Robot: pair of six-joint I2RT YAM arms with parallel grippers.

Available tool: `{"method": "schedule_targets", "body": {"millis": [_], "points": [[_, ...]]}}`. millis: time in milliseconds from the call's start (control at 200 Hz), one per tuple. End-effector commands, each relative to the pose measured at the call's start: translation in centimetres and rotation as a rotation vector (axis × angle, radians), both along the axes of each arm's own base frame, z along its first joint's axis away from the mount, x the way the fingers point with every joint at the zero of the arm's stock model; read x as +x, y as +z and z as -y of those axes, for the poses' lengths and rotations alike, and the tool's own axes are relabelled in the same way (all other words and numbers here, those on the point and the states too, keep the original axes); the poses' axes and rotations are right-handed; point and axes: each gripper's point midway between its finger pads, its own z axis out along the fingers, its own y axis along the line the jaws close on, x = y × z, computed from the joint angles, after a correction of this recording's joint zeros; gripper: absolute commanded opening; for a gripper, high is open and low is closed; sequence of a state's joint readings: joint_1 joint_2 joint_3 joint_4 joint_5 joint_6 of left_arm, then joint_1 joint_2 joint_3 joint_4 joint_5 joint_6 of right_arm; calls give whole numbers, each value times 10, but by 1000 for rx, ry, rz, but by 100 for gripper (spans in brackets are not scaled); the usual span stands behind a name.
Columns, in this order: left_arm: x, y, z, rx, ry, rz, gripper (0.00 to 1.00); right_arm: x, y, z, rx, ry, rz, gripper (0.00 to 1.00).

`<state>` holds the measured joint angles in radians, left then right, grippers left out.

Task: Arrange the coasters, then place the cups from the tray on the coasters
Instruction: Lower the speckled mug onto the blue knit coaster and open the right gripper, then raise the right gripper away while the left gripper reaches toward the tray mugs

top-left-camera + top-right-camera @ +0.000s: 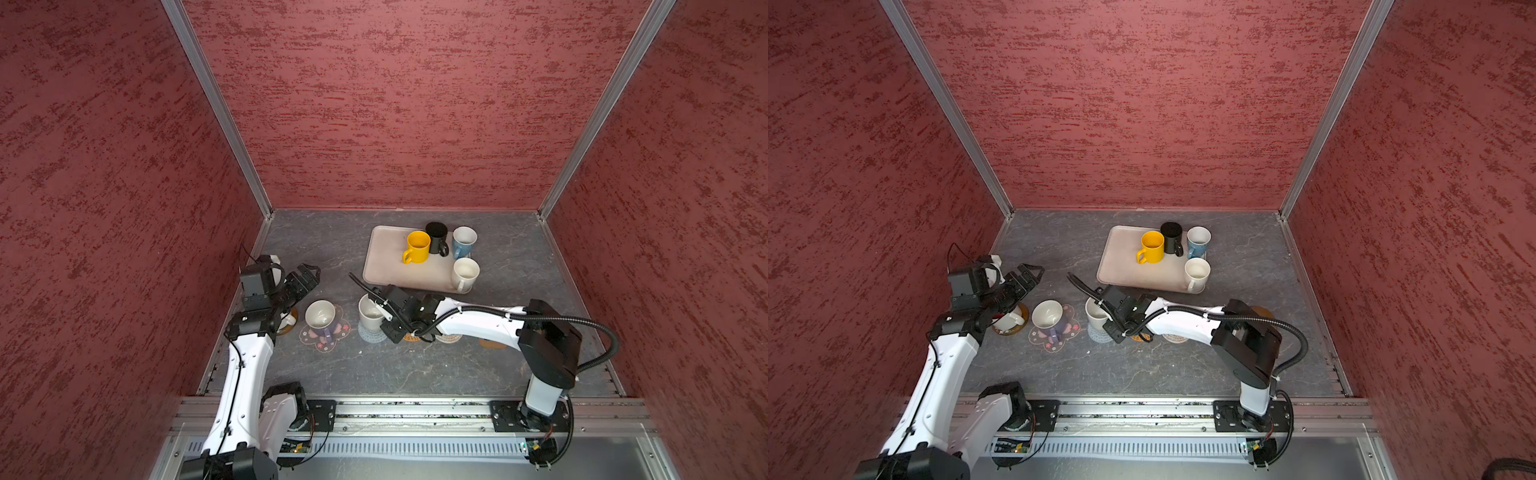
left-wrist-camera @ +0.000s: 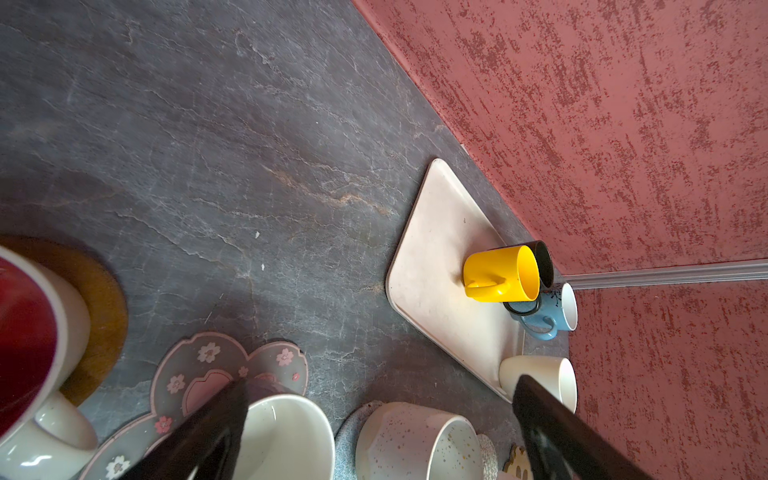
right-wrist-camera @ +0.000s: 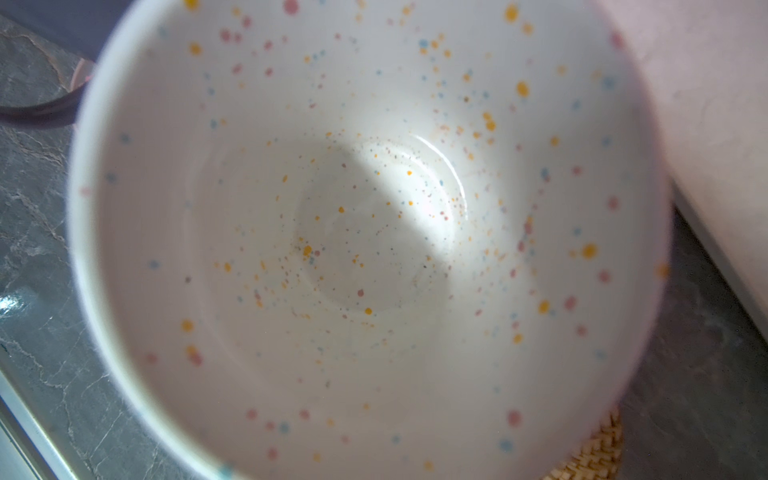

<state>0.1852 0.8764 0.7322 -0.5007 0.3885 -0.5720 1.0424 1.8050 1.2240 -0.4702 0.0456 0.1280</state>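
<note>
The beige tray (image 1: 384, 266) (image 1: 1119, 266) holds a yellow cup (image 1: 417, 246), a black cup (image 1: 436, 236), a light blue cup (image 1: 463, 240) and a white cup (image 1: 465, 272). My right gripper (image 1: 380, 309) (image 1: 1105, 309) is shut on a speckled white cup (image 1: 369, 312) (image 3: 374, 232) that stands on the grey-blue woven coaster (image 1: 369, 336) (image 2: 347, 432); its fingers are hidden. A purple cup (image 1: 320, 313) sits on the pink flower coaster (image 1: 332, 338). A white cup with a red inside (image 2: 29, 332) rests on a brown disc coaster (image 2: 104, 307). Above the table behind them, my left gripper (image 1: 306, 275) (image 2: 382, 380) hangs open, holding nothing.
Under my right forearm lie an orange-tan woven coaster (image 1: 411, 337) (image 3: 594, 457), a beige one (image 1: 451, 338) and a brown paw coaster (image 1: 490, 344). Another brown disc (image 1: 1261, 311) shows behind the right elbow. Red walls close in on three sides.
</note>
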Motion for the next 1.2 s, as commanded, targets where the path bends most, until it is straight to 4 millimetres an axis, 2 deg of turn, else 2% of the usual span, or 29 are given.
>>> {"method": "schedule_targets", "body": {"millis": [0, 316, 601, 726, 847, 962, 1197], "points": [[1, 3, 0, -8, 0, 13, 100, 7, 16, -16, 63, 22, 61, 0], [0, 4, 0, -9, 0, 15, 100, 7, 11, -14, 44, 14, 61, 0], [0, 3, 0, -8, 0, 15, 100, 8, 10, -12, 36, 8, 64, 21], [0, 4, 2, -10, -12, 19, 100, 9, 11, -11, 32, 3, 69, 39], [0, 9, 9, -21, -54, 36, 100, 10, 12, -9, 32, 0, 78, 50], [-1, 12, 11, -20, -73, 44, 99, 10, 17, -8, 41, -3, 88, 55], [-1, 21, 17, -31, -105, 54, 100, 12, 30, -3, 48, -10, 126, 59]]}}
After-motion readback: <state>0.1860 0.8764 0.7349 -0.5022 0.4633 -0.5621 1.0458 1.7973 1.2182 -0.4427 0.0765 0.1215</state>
